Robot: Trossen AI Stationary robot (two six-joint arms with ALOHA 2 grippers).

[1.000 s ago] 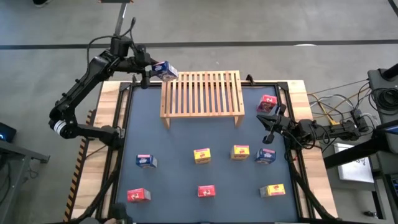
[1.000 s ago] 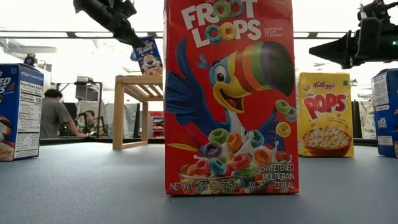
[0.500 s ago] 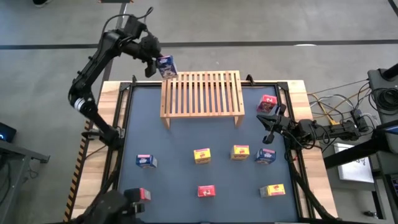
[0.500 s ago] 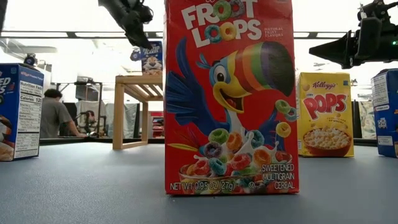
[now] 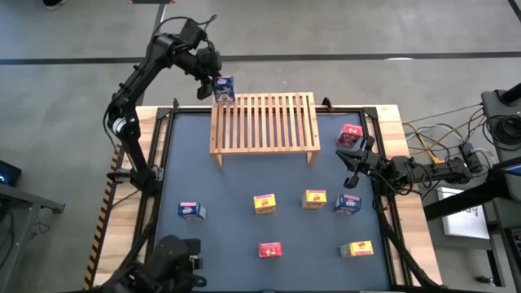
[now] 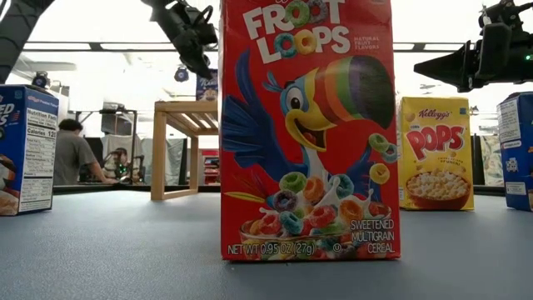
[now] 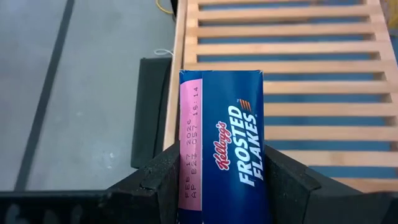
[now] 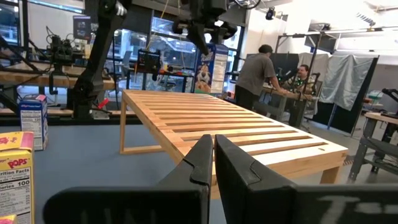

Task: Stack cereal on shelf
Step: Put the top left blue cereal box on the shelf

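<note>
My left gripper (image 5: 213, 80) is shut on a blue cereal box (image 5: 222, 88) in the air over the far left corner of the shelf (image 5: 264, 122), a light slatted wooden rack. In the left wrist view the blue box (image 7: 221, 143) sticks out past both fingers above the slats (image 7: 298, 62). In the low view a red box (image 6: 306, 129) hides most of the held box (image 6: 206, 85). Several more cereal boxes stand on the mat, among them a blue one (image 5: 191, 211), a yellow one (image 5: 264, 203) and a red one (image 5: 270, 250). My right gripper (image 5: 352, 157) waits shut at the table's right edge. My left gripper pinches the blue box between its two fingers (image 7: 158, 177), on two opposite sides (image 7: 264, 168) at the end nearest the wrist. The fingers slant down from the far left. The box reaches forward beyond the fingertips and hangs clear of the shelf.
A red box (image 5: 350, 134) stands next to the shelf's right end, close to my right gripper. Dark frame rails border the blue mat (image 5: 228, 232). People are at benches (image 8: 258, 74) in the room beyond the table.
My left arm has reared up, and its gripper has tipped to point more steeply down. It has carried the blue box a little toward the table's right, to the shelf's far left corner. The box has stayed in the hold and now stands more upright.
</note>
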